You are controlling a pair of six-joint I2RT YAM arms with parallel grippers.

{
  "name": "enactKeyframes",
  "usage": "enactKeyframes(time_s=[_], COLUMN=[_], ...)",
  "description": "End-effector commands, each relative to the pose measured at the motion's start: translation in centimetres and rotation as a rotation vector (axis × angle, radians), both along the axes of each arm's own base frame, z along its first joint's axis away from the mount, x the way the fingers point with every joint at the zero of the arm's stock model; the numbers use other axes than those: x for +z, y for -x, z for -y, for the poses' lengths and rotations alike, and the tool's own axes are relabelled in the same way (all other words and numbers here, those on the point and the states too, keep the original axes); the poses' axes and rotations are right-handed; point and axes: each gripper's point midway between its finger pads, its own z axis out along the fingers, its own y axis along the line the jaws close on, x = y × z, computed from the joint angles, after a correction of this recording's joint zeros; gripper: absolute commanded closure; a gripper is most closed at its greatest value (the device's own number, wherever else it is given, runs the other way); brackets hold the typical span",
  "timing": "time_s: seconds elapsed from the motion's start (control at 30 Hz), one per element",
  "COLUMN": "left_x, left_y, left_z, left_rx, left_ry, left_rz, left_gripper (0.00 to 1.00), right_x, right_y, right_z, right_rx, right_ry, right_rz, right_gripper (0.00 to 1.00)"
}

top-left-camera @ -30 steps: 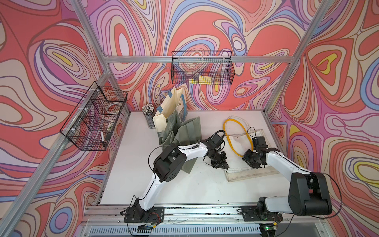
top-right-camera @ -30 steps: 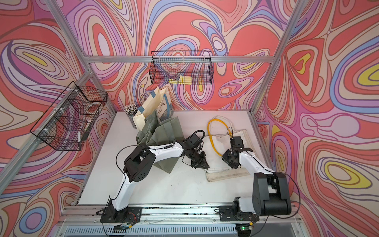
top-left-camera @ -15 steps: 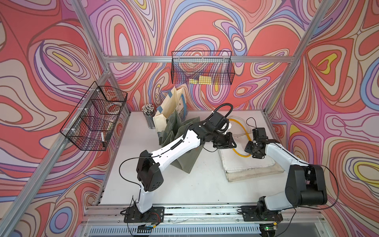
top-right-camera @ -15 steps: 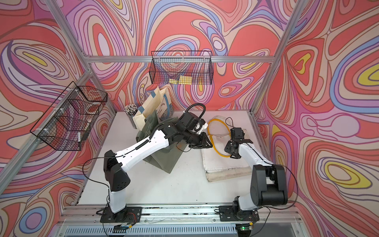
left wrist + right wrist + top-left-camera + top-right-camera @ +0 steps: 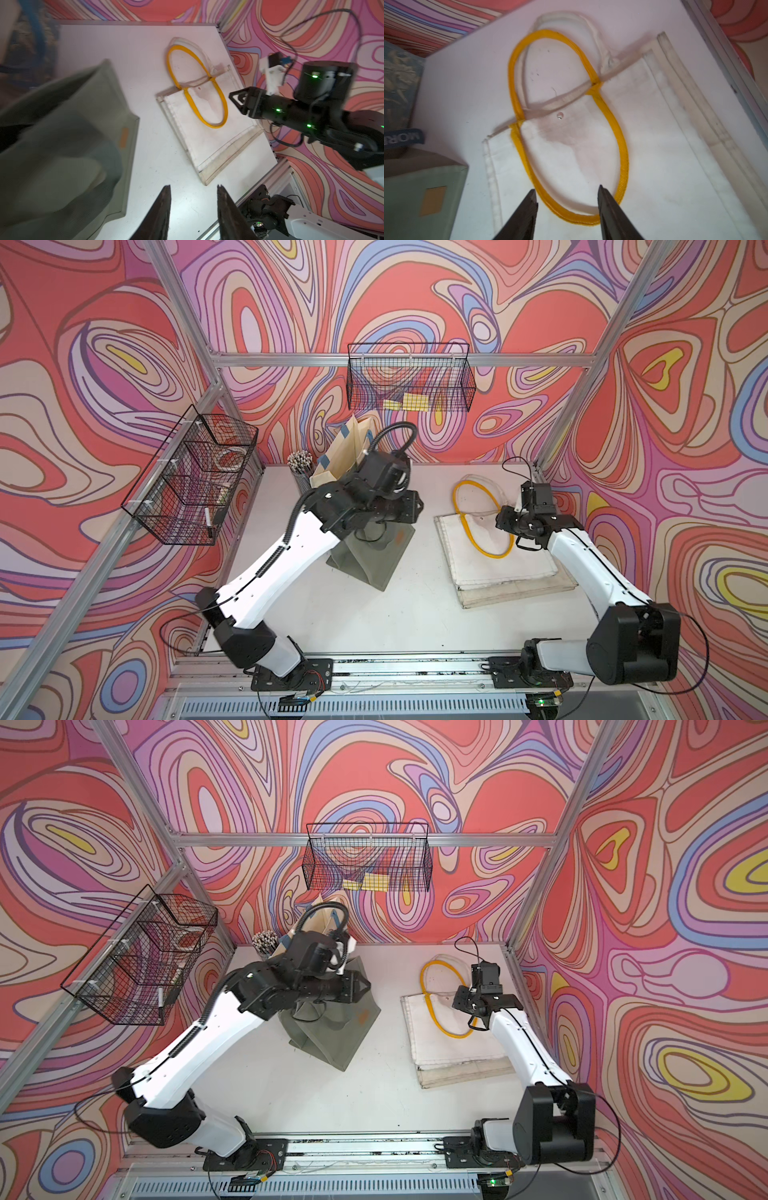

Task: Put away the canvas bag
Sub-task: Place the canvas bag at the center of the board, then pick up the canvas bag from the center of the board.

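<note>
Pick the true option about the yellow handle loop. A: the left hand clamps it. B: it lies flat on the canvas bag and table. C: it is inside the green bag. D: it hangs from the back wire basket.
B: the yellow handle loop lies flat across the canvas bag and table, and the open right hand grips nothing.

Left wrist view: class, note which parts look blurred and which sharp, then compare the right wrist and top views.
Left wrist view: the grey-green bag is smeared by blur, the canvas bag fairly sharp; right wrist view: yellow handle crisp, picture corners soft; both top views: evenly lit, sharp, no strong glare.
</note>
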Motion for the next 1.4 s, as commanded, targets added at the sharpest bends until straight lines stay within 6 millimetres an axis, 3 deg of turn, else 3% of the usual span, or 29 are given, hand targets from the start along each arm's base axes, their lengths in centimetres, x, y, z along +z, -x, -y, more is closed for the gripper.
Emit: enactKeyframes(time_s=[0.0,0.17,0.27,0.4,0.53,0.67,0.7,0.8,1.1,1.37], left_x=[0.0,0.7,0.2,-2.6,-4.4,-5.8,-6.0,-5.8,-5.8,-9.1], left_y=[1.0,2.8,3.6,3.1,2.3,1.2,0.9,0.1,-1.3,-1.6], left_z=[-7.3,-13.4,-15.1,-16.6,-16.4,-16.9,-17.3,-16.9,-13.6,-13.5], left_rx=[0.151,0.254,0.257,0.252,0.204,0.168,0.184,0.16,-0.014,-0.063], left_ry=[-0.097,-0.134,-0.154,-0.122,-0.076,-0.163,-0.181,-0.174,-0.098,-0.162], left_rz=[0.024,0.049,0.029,-0.071,-0.078,-0.034,-0.018,0.037,0.115,0.002], left_gripper=[0.56,0.39,0.27,0.19,0.15,0.11,0.06,0.01,0.01,0.01], right_x=[1.0,1.8,2.5,3.3,3.6,3.9,3.8,3.6,3.1,3.2], right_y=[1.1,2.0,2.0,1.7,1.1,0.5,0.3,-0.3,-1.6,-2.6], right_z=[-3.6,-9.3,-12.7,-17.2,-20.7,-23.9,-24.6,-26.3,-32.0,-33.4], right_rx=[0.163,0.34,0.433,0.547,0.629,0.693,0.699,0.714,0.781,0.78], right_ry=[-0.032,-0.059,-0.087,-0.084,-0.081,-0.09,-0.089,-0.095,-0.103,-0.12], right_rz=[-0.001,0.021,0.05,0.083,0.096,0.111,0.108,0.1,0.103,0.117], right_gripper=[0.47,0.46,0.45,0.44,0.44,0.44,0.44,0.44,0.45,0.44])
